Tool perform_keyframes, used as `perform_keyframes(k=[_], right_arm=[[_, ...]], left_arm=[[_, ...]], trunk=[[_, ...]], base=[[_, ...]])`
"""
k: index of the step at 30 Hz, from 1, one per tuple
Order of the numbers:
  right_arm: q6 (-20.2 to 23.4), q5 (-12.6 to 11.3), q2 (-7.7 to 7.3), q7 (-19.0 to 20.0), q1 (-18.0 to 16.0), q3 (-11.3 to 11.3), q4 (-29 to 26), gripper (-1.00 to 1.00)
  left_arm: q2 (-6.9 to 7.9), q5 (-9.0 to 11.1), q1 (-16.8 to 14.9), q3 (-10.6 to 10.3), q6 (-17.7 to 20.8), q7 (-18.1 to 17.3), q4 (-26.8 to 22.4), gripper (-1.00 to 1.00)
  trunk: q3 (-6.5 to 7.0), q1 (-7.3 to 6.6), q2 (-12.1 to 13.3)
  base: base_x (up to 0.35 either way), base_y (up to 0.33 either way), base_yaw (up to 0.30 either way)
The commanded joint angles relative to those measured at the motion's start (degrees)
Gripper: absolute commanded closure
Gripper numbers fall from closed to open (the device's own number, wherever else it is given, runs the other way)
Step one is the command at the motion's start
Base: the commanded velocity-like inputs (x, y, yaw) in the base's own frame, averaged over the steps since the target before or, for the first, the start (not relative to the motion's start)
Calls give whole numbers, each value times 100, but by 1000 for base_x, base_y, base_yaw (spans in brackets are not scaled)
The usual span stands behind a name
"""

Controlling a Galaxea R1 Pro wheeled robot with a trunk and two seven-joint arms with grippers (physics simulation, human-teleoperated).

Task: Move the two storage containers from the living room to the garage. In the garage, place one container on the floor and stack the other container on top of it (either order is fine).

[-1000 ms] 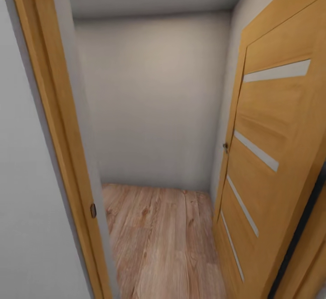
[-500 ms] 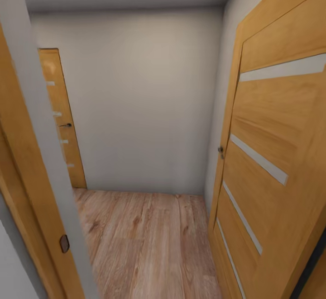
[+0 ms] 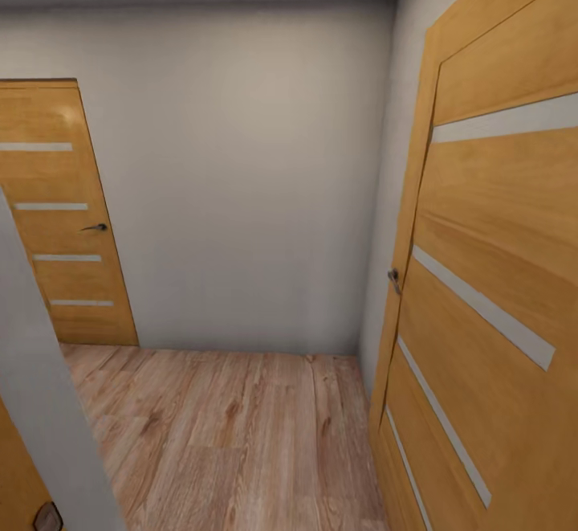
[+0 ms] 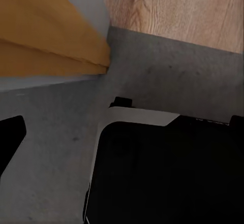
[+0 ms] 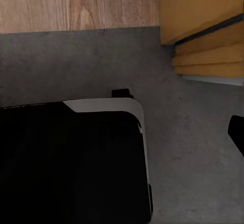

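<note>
Ahead lies open wood plank floor (image 3: pixel 241 435), closed off by a plain white wall (image 3: pixel 249 177). An open orange door (image 3: pixel 490 290) lines the right side; a shut door (image 3: pixel 64 218) stands far left. A door frame edge (image 3: pixel 48 426), seemingly very close, crowds the lower left.

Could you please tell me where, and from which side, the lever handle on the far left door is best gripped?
Probably near the free end of the lever handle: it lies level, pointing away from the door's right edge. Come straight at the door's face, one finger above the thin bar and one below.
</note>
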Motion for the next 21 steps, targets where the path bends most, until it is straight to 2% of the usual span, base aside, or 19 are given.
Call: perform_keyframes(k=[1,7,21], right_arm=[[-35,-57,3,-10,-6,49,18,-100],[-39,-57,3,-10,-6,49,18,-100],[-39,-57,3,-10,-6,48,18,-100]], left_arm=[[-2,46,-1,-19,-22,12,6,-100],[-9,44,-4,-19,-57,12,6,-100],[-19,44,-2,-19,-75,21,0,-100]], trunk=[[-2,5,-3],[-2,5,-3],[-2,5,-3]], base=[[324,-5,-1],[259,-55,0],[17,-5,0]])
